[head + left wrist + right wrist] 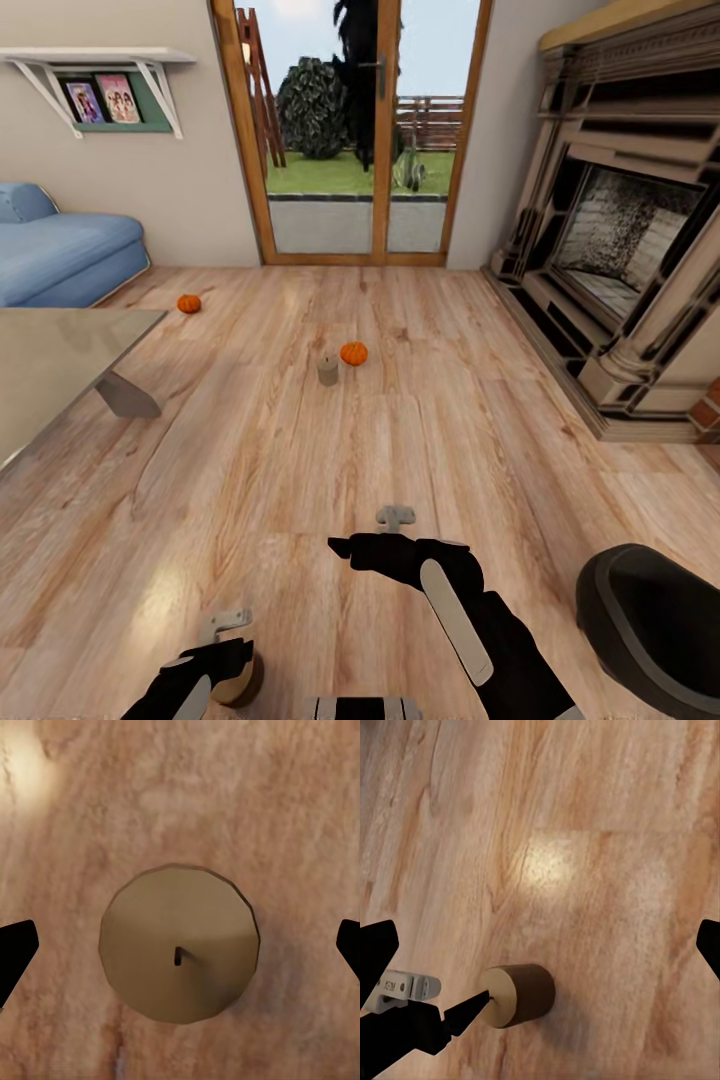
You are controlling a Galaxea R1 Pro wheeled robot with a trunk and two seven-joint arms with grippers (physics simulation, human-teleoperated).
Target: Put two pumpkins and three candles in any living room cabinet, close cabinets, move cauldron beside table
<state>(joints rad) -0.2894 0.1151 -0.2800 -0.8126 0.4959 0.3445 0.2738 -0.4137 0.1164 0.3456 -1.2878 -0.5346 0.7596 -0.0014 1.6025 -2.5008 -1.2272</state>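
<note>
Head view: you are standing on the wood floor (300,470) facing the glass doors. The left gripper (222,650) is hanging directly over a candle (240,682) near your base. A second candle (328,369) is sitting farther out, just beside a pumpkin (353,353); the other pumpkin (189,303) is lying near the blue sofa (60,250). The black cauldron (650,625) is showing at lower right. The right gripper (395,520) is hovering over bare floor.

Left wrist view: the candle (180,943) is sitting upright between fingertips (15,952) spread wide, touching neither. It is standing roughly centred between them.

Right wrist view: the right claw is spread too, holding nothing, and you are seeing the same candle (519,994) with the left gripper (450,1020) over it. Watch the arms crowding each other.
</note>
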